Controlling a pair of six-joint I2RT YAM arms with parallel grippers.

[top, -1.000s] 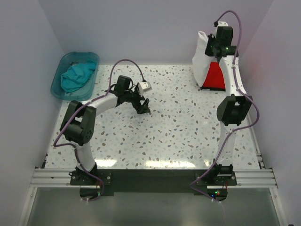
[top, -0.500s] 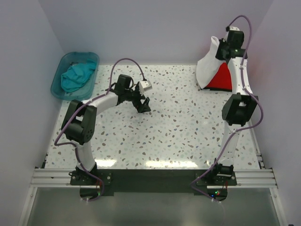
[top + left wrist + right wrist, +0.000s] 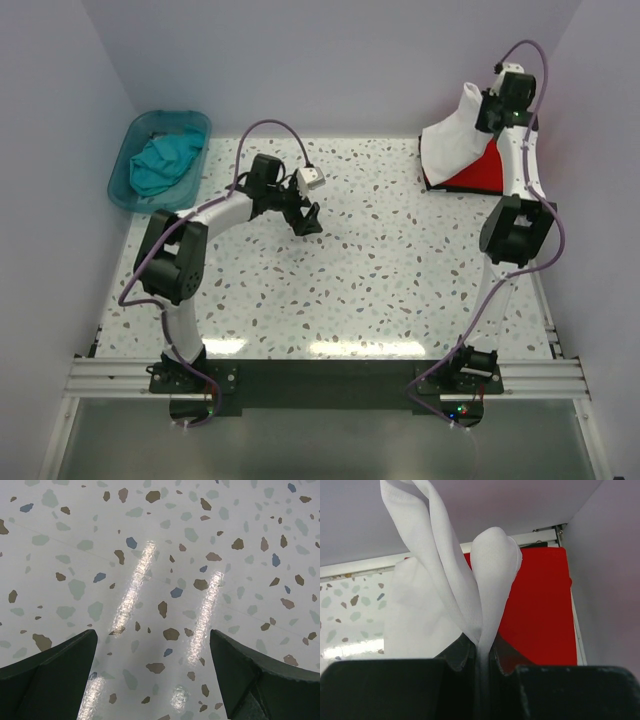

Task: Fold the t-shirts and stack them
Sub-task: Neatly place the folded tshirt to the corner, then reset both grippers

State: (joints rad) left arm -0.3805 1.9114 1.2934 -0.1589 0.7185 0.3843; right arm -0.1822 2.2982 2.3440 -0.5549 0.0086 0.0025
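1. My right pincer is raised high over the far right corner of the table. Its jaws are pressed tight together on a bunched fold of the white t-shirt.
2. In my right wrist view, the right pincer has the white t-shirt squeezed into a thin seam between its dark fingers. Above them the cloth rises in two soft loops, one tall and one shorter.
3. From that hold the white t-shirt drapes down and to the left. Its lower part spreads over the left side of the red t-shirt.
4. The red t-shirt lies flat in the far right corner, close against the right wall. Its left part is hidden behind the white cloth.
5. The teal t-shirt sits crumpled inside the translucent teal tub at the far left corner, well apart from the other two.
6. My left pincer is spread wide with nothing in it, pointing down at the table left of centre.
7. My left wrist view shows the left pincer as two dark fingers at the bottom corners. Between them is only bare speckled table, streaked with glare.
8. The left fingertips hang above the table.
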